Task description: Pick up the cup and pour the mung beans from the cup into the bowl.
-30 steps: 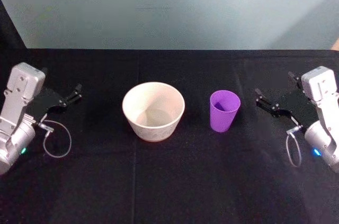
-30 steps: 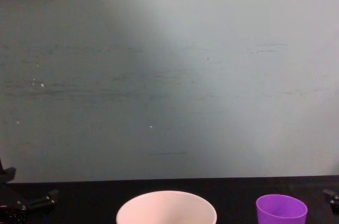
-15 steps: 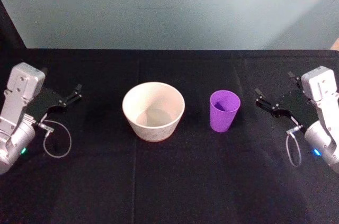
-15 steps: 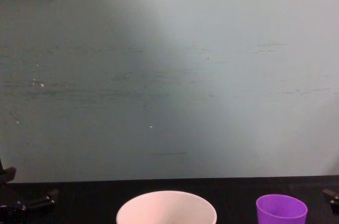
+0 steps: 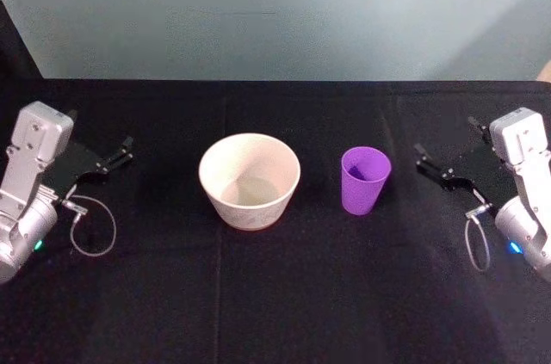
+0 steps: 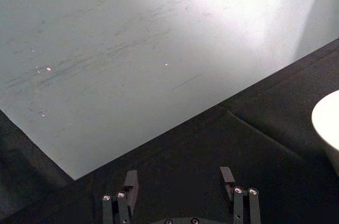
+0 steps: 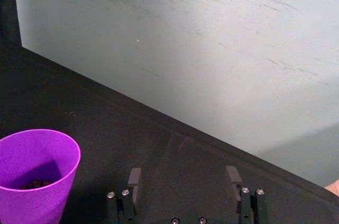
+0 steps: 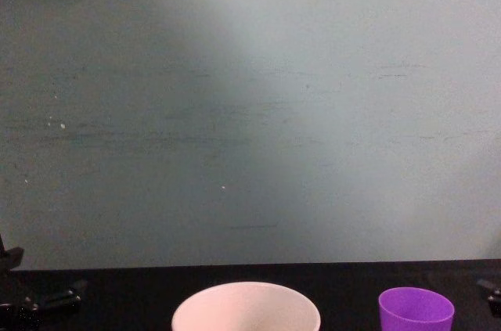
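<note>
- Reaching for the cup (image 5: 366,180) is my job: it stands upright just right of the middle of the head view, on the black table (image 5: 275,295), with my right gripper (image 7: 183,173) well apart from it at the right edge.
- My right fingers are spread wide and hold nothing. They point toward the cup's side.
- My left gripper (image 6: 179,173) sits parked at the left edge of the head view, also spread and empty.
- I judge the cup light, thin plastic, smooth and probably slippery, with walls that may flex under a hard squeeze.
- It narrows toward the base, so a low grip could slide. I would take it around the middle of the wall, below the rim, with moderate pressure.
- A small dark heap of mung beans (image 7: 33,184) lies at the bottom of the cup and adds little weight. The grains are loose and should run out fast once the cup tips.
- The bowl (image 5: 258,213) stands at centre frame, near the cup but not touching it. Its mouth is much wider, which makes it an easy target.
</note>
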{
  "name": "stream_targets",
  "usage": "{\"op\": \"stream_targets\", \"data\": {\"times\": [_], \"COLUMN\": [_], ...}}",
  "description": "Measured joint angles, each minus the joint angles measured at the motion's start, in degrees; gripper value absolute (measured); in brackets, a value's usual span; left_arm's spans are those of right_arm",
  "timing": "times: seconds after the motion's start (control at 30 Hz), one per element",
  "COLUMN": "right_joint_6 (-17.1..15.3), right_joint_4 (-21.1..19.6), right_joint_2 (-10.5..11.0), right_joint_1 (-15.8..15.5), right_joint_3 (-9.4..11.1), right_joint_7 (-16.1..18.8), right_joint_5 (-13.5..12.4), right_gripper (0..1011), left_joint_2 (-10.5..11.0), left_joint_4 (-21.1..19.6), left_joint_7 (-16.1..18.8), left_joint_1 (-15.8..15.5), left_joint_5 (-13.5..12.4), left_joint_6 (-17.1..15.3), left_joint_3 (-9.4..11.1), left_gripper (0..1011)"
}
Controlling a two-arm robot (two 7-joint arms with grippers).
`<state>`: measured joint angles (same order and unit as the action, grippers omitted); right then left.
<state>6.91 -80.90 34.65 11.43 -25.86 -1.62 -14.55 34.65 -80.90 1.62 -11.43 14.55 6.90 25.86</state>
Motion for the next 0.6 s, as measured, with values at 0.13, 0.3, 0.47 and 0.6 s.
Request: {"op": "stream_targets", "data": {"times": [0.13, 0.3, 0.47, 0.6], "right_joint_6": [0.0, 0.0, 0.0, 0.1], "right_joint_4": [0.0, 0.0, 0.0, -1.2], "right_joint_2": [0.0, 0.0, 0.0, 0.2], "right_joint_1": [0.0, 0.0, 0.0, -1.2], "right_joint_3": [0.0, 0.0, 0.0, 0.7], "right_joint_7": [0.0, 0.0, 0.0, 0.1], "right_joint_5": [0.0, 0.0, 0.0, 0.0], "right_gripper": [1002, 1002, 1002, 1002], "left_joint_2": [0.0, 0.0, 0.0, 0.0], "left_joint_4": [0.0, 0.0, 0.0, 0.0], "left_joint_7": [0.0, 0.0, 0.0, 0.0], "left_joint_1": [0.0, 0.0, 0.0, 0.0], "left_joint_5": [0.0, 0.0, 0.0, 0.0], "left_joint_6": [0.0, 0.0, 0.0, 0.0], "left_joint_3": [0.0, 0.0, 0.0, 0.0], "left_gripper": [1000, 1000, 1000, 1000]}}
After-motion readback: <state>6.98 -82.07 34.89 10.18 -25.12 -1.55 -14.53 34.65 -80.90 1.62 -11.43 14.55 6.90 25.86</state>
